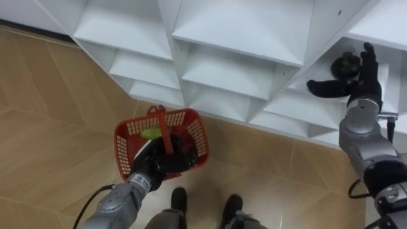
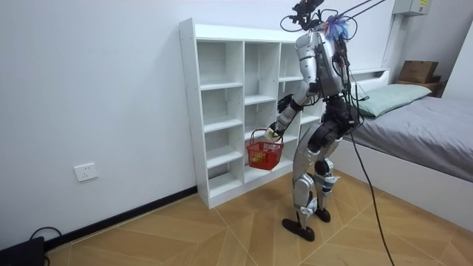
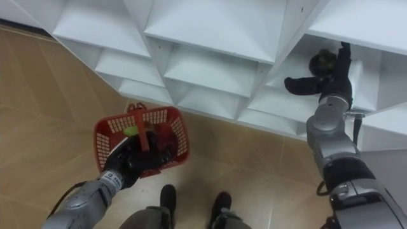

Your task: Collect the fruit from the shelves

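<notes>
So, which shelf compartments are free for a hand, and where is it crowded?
In the white shelf unit, the left and middle compartments are bare. Crowded: the right compartment, with the open right hand beside a dark fruit, and the red basket in the left hand, holding a green fruit.

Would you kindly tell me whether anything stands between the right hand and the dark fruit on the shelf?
Nothing visible does. The open right hand is inside the shelf compartment, right beside the dark fruit; contact is unclear. The left hand holds the red basket.
</notes>
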{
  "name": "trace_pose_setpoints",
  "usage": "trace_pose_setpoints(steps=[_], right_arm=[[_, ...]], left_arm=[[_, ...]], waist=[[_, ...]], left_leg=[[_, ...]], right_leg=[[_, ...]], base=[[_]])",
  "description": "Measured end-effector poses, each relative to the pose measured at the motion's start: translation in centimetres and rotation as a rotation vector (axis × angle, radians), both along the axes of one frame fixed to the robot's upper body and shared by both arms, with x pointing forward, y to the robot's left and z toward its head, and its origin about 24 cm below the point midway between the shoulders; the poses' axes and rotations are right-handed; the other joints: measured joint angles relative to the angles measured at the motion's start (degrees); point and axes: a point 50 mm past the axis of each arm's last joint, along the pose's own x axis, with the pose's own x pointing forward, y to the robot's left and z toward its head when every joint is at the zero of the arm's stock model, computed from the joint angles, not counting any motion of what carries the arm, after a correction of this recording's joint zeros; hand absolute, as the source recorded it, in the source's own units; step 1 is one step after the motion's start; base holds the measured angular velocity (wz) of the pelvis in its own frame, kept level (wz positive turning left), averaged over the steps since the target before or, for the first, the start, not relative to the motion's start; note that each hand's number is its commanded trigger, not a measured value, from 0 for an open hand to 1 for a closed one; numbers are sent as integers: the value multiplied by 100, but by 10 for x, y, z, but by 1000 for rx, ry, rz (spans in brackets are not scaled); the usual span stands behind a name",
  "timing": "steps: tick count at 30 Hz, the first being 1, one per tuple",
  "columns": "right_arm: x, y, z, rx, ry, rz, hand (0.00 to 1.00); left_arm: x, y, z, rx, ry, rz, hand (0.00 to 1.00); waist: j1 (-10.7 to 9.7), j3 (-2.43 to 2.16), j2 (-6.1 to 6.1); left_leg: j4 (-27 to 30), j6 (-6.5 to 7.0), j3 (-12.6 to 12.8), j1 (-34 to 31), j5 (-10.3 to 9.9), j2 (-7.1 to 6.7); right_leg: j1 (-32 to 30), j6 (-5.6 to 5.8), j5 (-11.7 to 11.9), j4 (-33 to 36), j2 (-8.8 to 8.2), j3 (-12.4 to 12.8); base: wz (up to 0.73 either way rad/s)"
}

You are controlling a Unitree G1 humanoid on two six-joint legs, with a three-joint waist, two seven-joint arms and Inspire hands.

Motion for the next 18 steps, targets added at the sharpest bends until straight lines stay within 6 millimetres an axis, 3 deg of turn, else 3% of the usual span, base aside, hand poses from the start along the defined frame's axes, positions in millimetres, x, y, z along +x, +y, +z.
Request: trace_pose_setpoints(steps=[6,7,8,18], right_arm=[[0,0,0,-6,-2,2,0],[0,0,0,-6,-2,2,33],[0,0,0,-7,-2,2,100],[-1,-5,4,-88,-3,-1,100]], left_arm=[[1,-1,3,-5,-13,-4,100],[1,-2,3,-5,-14,-5,100],[1,-2,3,-6,-13,-4,100],[1,-2,3,-6,-12,-5,100]], waist=[[1,-10,19],[4,-13,28],[7,-15,37],[11,-21,47]], left_leg=[[0,0,3,-2,0,0],[0,0,4,-2,0,0],[3,0,4,-1,0,1],[13,0,6,9,1,1]], right_leg=[[0,0,0,2,1,1],[0,0,0,4,1,1],[0,0,0,5,1,-1],[1,-1,3,27,1,17]], base=[[0],[0],[0],[0]])
